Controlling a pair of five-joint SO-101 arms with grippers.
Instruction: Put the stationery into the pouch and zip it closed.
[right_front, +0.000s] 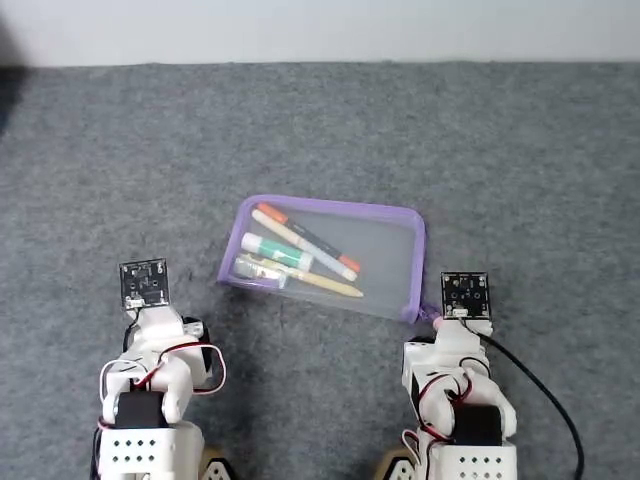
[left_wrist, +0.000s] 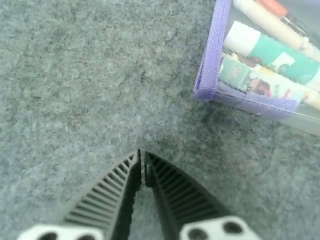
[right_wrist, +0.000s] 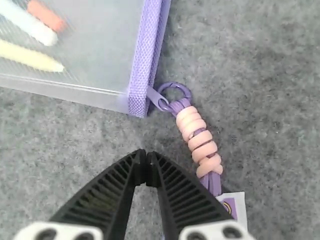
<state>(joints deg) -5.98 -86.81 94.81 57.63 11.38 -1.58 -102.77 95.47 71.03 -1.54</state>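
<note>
We see a flat translucent pouch with a purple fabric border (right_front: 392, 262) lying on the grey felt-like surface (right_front: 520, 140). The stationery is inside the pouch: a white marker, a thick green-and-white stick (right_front: 278, 252), a thin yellow pencil (right_front: 328, 284) and a dark pen (right_front: 322, 244). They lie side by side, towards the end of the pouch that is nearer to the left arm.

At the pouch corner nearest the right arm sits the zipper pull, a purple ring and cord with pink beads (right_wrist: 200, 142). It rests on the surface and points away from the pouch.

The left end effector (left_wrist: 142, 159) has its fingers together and holds nothing; it is over bare surface, near the pouch's other near corner. The right end effector (right_wrist: 146, 160) also has its fingers together and is empty, close to the pouch corner and just beside the beaded cord.
</note>
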